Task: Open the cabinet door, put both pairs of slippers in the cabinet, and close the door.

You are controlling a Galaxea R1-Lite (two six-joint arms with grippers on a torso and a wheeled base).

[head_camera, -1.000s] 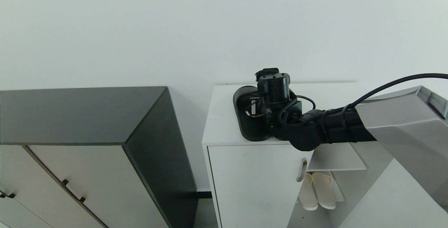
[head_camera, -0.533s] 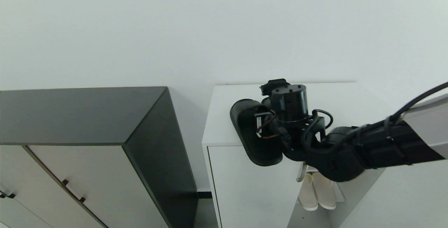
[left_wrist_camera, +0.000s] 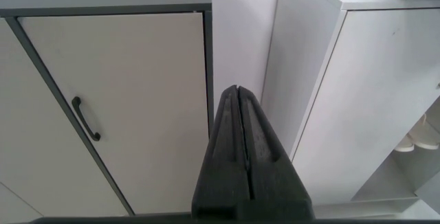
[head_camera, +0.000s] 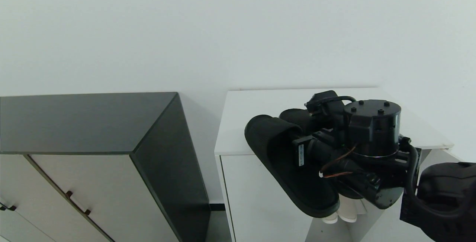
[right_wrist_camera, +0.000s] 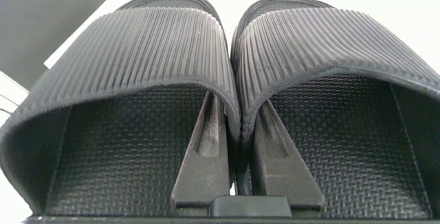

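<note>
Two black slippers (head_camera: pixel 286 152) hang as a pair from the right gripper (right_wrist_camera: pixel 238 114), right of centre in the head view. They are tilted steeply, with one end level with the top of the white cabinet (head_camera: pixel 256 104) and the other hanging down in front of its flat front panel (head_camera: pixel 260 197). Whether they touch the cabinet cannot be told. Their broad straps are ribbed with fine parallel ridges, the footbeds are stamped with a small grid pattern, and the soles are rounded ovals with a thick rim.

In the right wrist view, one thin wedge-shaped finger (right_wrist_camera: pixel 206 148) lies inside each slipper under its strap. The jaws are closed nearly all the way, pinching the two adjoining strap sides between them.

The toes of a pair of white slippers (head_camera: pixel 338 216) show just below the black pair near the bottom of the head view. In the left wrist view they rest on a shelf at the right edge, in the open side of the white cabinet.

The left gripper (left_wrist_camera: pixel 237 97) points at the gap between the two cabinets. Its black textured fingers are pressed flat together with nothing between them.

A dark cabinet (head_camera: pixel 85 119) with a matt black top and pale doors with slim dark handles (left_wrist_camera: pixel 86 117) fills the lower left of the head view
</note>
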